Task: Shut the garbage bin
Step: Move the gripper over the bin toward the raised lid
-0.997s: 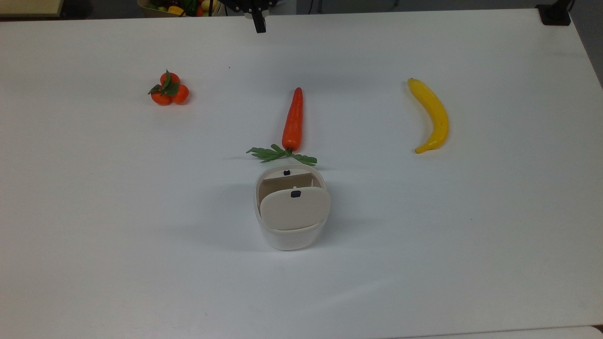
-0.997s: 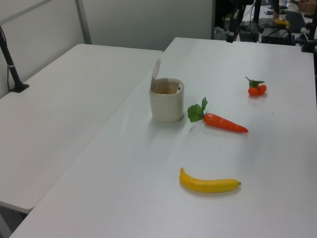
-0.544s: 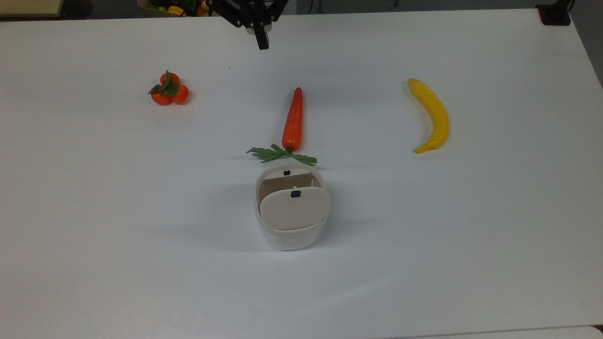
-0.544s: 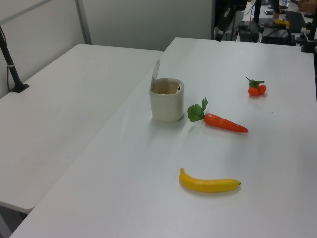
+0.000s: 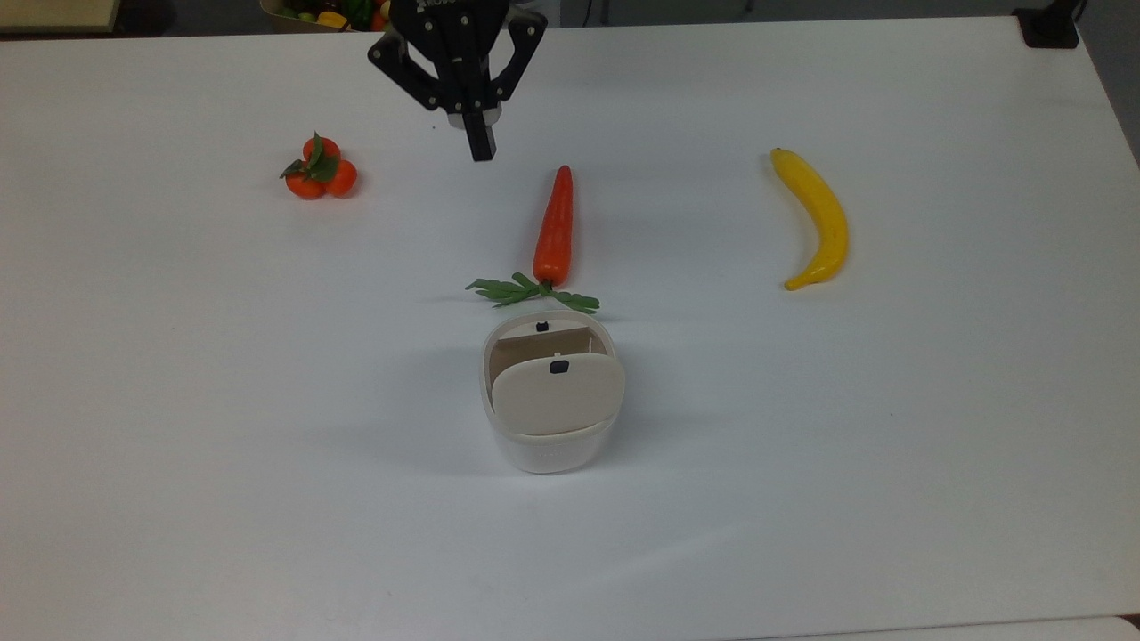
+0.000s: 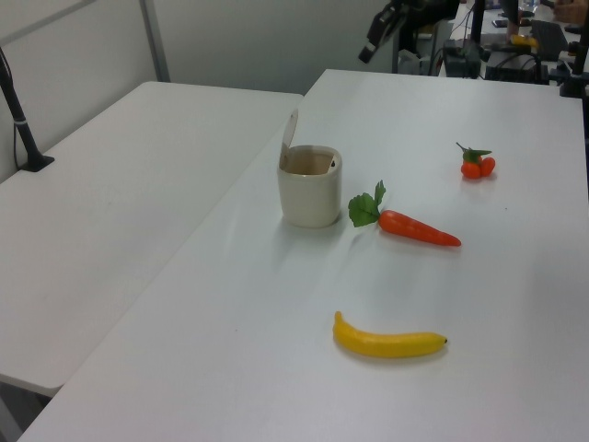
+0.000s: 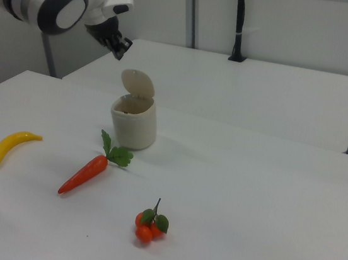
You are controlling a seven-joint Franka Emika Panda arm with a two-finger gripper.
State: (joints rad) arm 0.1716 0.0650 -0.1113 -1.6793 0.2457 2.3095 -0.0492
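Observation:
The garbage bin (image 5: 550,452) is a small white tub standing mid-table, and its beige lid (image 5: 558,397) with a small black mark is hinged up and open. In the left view the garbage bin (image 6: 310,191) shows its lid (image 6: 290,130) upright at the far rim. In the right view the lid (image 7: 138,83) rises above the tub (image 7: 134,125). My gripper (image 5: 481,150) hangs above the table beyond the carrot tip, well short of the bin, fingers together and holding nothing. It also appears high in the left view (image 6: 375,48) and the right view (image 7: 122,46).
A carrot (image 5: 554,223) with green leaves lies just beyond the bin in the top view. A banana (image 5: 815,218) lies at the top view's right and a cluster of small red tomatoes at the top view's left. A second white table (image 6: 120,184) adjoins this one.
My gripper has come in from the top view's upper edge, moving down the picture toward the carrot and bin. The bin, lid and fruit have not moved.

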